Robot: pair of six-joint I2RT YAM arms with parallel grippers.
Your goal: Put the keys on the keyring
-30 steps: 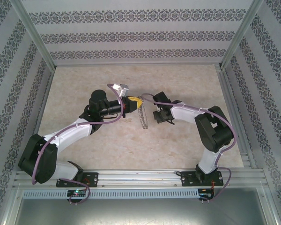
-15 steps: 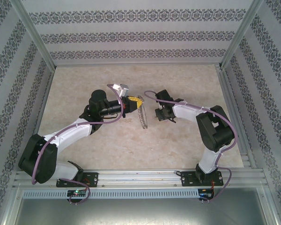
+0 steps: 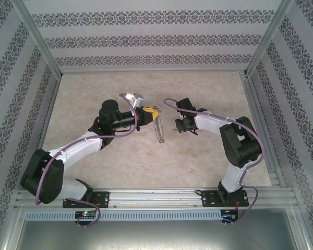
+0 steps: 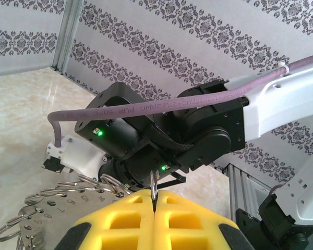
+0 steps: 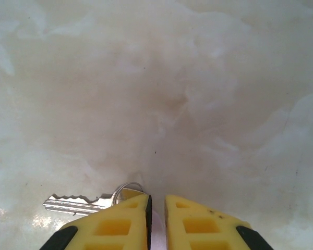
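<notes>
My left gripper [image 3: 150, 112] is held above the table, its yellow fingers [image 4: 120, 219] shut on a small metal loop of the keyring [image 3: 159, 131]. The keyring hangs down from it on edge. In the left wrist view the keyring [image 4: 47, 205] is a grey numbered plate edged with small wire rings. My right gripper [image 3: 181, 126] is a short way to its right, apart from it and pointing down at the table. In the right wrist view that gripper [image 5: 156, 197] is nearly closed on the key [image 5: 75, 204]. The silvery blade sticks out left, and a pale lilac patch shows in the gap.
The right arm's black wrist [image 4: 146, 140] looms directly in front of the left gripper. Marble-patterned tabletop [image 3: 146, 161] lies below both grippers. Patterned walls [image 3: 156, 41] and metal frame posts [image 3: 39, 39] enclose the workspace.
My right gripper has drawn back to the right, widening the gap between it and the hanging keyring. The left arm and the keyring have stayed still.
</notes>
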